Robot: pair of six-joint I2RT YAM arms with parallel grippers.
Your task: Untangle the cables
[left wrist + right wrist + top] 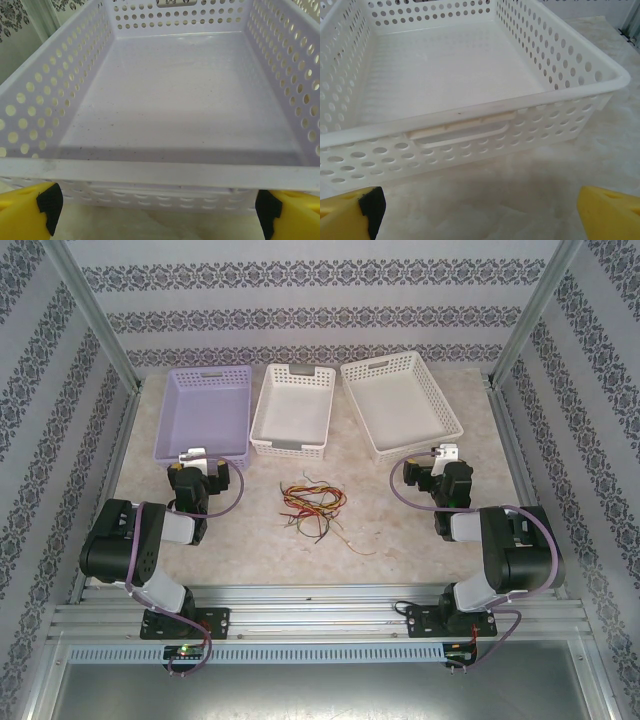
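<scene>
Top view: the cables lie in one loose red, yellow and black tangle on the table, about mid-table between the two arms, just in front of the middle white basket but not touching it. One thin pale strand trails out toward the near right. Three baskets line the far edge: the purple basket on the left, the middle white basket, and the right white basket, which sits at an angle. The left gripper is at the near edge of the purple basket and the right gripper is at the near edge of the right white basket. Both are well apart from the tangle. The left gripper's jaws can be seen open from up here. Left wrist view: the left gripper has its jaws spread wide, with its yellow fingers in the bottom corners. It faces the purple basket near wall and grips nothing. The basket floor is bare with a few dark specks. Right wrist view: the right gripper is also wide open, with its fingers in the bottom corners and bare table between them. The right white basket is just ahead, its near wall and handle slot facing the camera, and the fingers are not touching it.
</scene>
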